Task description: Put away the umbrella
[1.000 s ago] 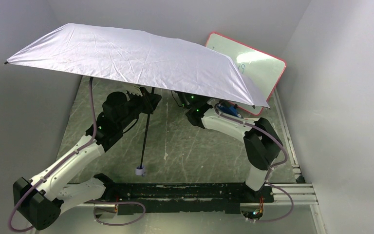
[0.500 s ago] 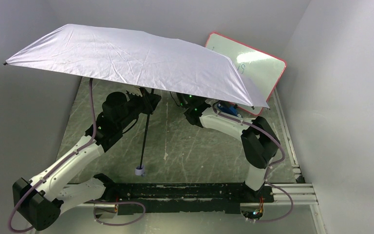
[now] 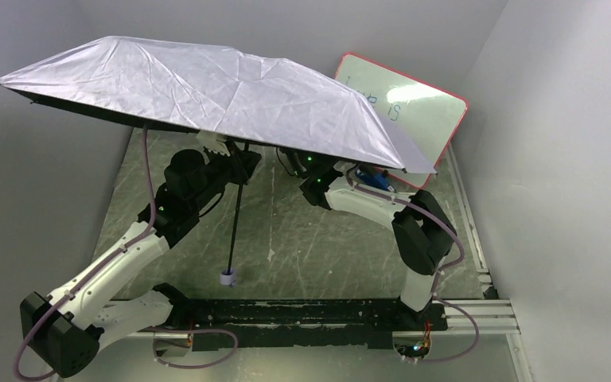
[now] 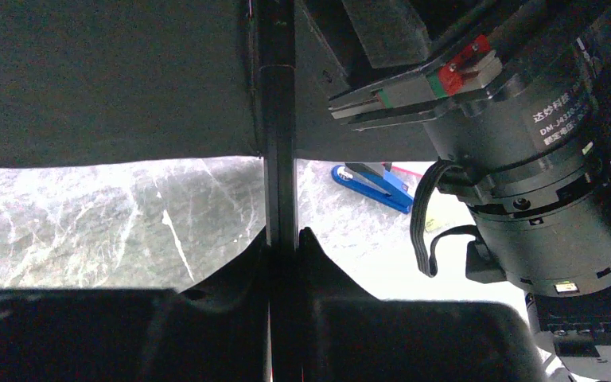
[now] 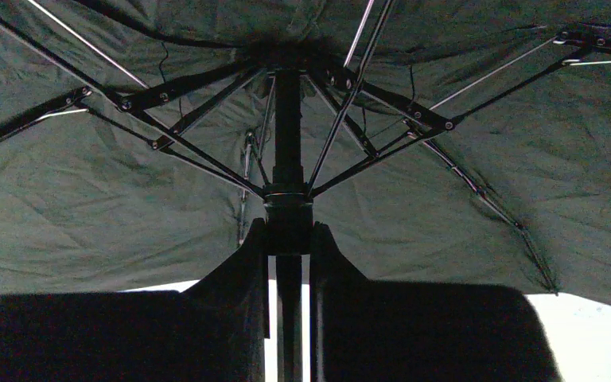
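Left claw [image 4: 281,239] pinched on the umbrella [image 3: 207,87] shaft [image 4: 278,191]. Right claw [image 5: 288,235] closed around the runner [image 5: 288,203], higher up under the ribs. Canopy spread above both claws, handle [image 3: 228,278] below the left claw, near the tabletop [image 3: 310,239]. Long axis near upright, handle down, slight lean. Risk: pulling the runner drags the shaft through the left grip, or the ribs bind and the canopy swings into the wall [image 3: 16,199].

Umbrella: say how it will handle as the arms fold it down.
The umbrella probably handles light but top-heavy, spread wide above a thin shaft. Its creased fabric looks floppy, while the thin ribs likely bend if pushed sideways.
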